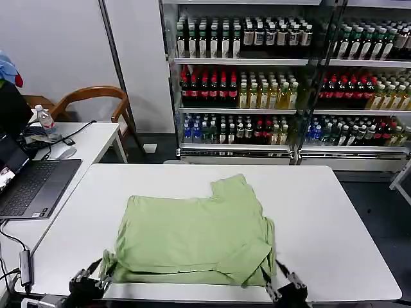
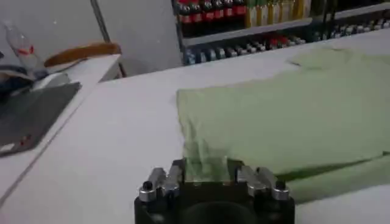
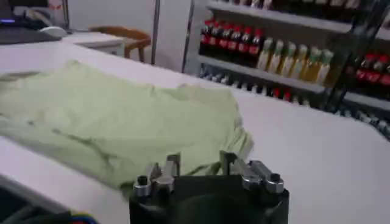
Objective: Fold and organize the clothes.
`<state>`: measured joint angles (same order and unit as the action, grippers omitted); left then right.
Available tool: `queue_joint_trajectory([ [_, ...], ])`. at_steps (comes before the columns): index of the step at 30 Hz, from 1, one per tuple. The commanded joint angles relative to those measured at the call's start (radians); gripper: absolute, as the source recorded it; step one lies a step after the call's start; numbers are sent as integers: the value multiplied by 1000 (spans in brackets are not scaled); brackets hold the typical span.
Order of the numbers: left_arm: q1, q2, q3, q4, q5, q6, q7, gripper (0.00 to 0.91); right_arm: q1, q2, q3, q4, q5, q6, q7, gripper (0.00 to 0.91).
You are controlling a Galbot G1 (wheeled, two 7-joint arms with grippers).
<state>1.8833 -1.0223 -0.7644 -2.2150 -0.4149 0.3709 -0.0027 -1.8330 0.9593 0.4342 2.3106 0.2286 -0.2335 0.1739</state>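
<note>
Green soft-cloth polo shirt (image 1: 192, 237) lies partly folded, centre-near on white table (image 1: 334, 231). Left gripper (image 1: 90, 282) clamps near-left corner; right gripper (image 1: 286, 289) clamps near-right corner.

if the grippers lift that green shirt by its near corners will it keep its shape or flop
Probably flop: the green shirt lies in soft wrinkled layers, so the middle should sag between the left gripper and right gripper. It looks light, thin cloth lying flat. The folded layers may slide apart on the smooth white table, since nothing pins them.
</note>
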Motion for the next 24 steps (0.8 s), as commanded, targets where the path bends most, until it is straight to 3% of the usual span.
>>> queue_joint_trajectory([
  [1,-131,72,-81,8,-65,32,-18,907,115,-24,98,21,69,-12,0,907],
  [8,-300,120,-59,124,-158,43,-18,907,350,-20,-28,-113,101,-60,13,907],
  [17,-573,134,125,330,-232,51,-14,907,717,7,-222,-357,177,-133,54,907],
  [24,-708,135,221,426,-256,55,-16,907,978,74,-350,-560,237,-130,100,907],
])
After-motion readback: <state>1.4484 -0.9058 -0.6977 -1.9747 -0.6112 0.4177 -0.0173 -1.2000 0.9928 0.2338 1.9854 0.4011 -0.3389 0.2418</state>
